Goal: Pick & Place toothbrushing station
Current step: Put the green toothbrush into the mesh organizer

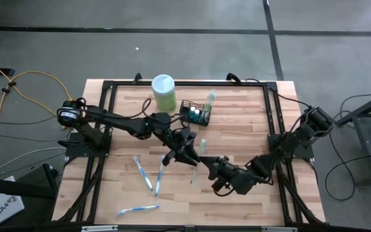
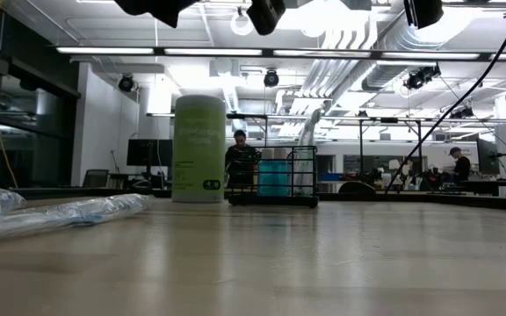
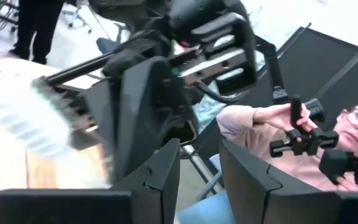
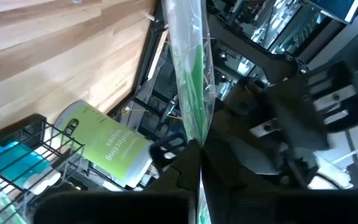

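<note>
Wooden table (image 1: 237, 138): right gripper (image 4: 197, 149) clamps a wrapped toothbrush (image 4: 188, 74); left gripper (image 3: 201, 168), fingers apart, seems ready to receive it. Next, carry it to the toothbrushing station (image 1: 195, 111).

One camera hangs high up and looks straight down on the whole table (image 1: 237, 129) and both arms. One sits low, right on the table top, and looks flat across it into the big room. Both see the green can (image 1: 163, 92) and the basket (image 1: 195, 111) beside it, far from the low camera. The left wrist camera looks past its own fingers (image 3: 160, 174), very near the other arm, at a person (image 3: 278, 137) beyond. The right wrist camera looks along the table at the same can (image 4: 107, 149) and basket (image 4: 23, 155), close up.
</note>
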Controlling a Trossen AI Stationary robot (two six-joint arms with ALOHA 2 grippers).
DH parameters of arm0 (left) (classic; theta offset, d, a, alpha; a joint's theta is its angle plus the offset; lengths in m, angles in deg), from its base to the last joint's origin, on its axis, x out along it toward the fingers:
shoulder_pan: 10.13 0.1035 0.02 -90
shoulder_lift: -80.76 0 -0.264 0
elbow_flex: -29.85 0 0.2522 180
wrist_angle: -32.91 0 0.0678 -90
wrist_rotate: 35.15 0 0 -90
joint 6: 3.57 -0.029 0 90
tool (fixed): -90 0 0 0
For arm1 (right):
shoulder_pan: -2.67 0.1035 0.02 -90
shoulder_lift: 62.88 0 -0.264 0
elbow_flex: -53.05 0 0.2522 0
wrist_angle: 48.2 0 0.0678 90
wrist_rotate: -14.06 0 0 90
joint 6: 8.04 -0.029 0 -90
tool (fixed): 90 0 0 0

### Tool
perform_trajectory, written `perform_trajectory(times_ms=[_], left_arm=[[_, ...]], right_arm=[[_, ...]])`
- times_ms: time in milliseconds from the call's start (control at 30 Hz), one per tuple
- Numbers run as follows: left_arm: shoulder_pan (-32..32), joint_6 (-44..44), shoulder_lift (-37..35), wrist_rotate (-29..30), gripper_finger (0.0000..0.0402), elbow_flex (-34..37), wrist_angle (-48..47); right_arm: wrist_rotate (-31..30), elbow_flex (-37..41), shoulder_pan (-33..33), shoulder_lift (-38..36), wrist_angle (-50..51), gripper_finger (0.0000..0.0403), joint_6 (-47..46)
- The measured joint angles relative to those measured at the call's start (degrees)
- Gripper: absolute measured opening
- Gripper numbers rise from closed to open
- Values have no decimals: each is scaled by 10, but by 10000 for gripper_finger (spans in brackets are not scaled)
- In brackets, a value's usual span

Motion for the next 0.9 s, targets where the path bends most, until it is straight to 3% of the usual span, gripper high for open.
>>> perform_trajectory(times_ms=[533,900], left_arm=[[34,0,0,0,110,0,-13],[34,-2,-8,-24,110,0,-22]], right_arm=[[-68,0,28,0,-3,3,4],[-75,0,37,0,1,3,0]])
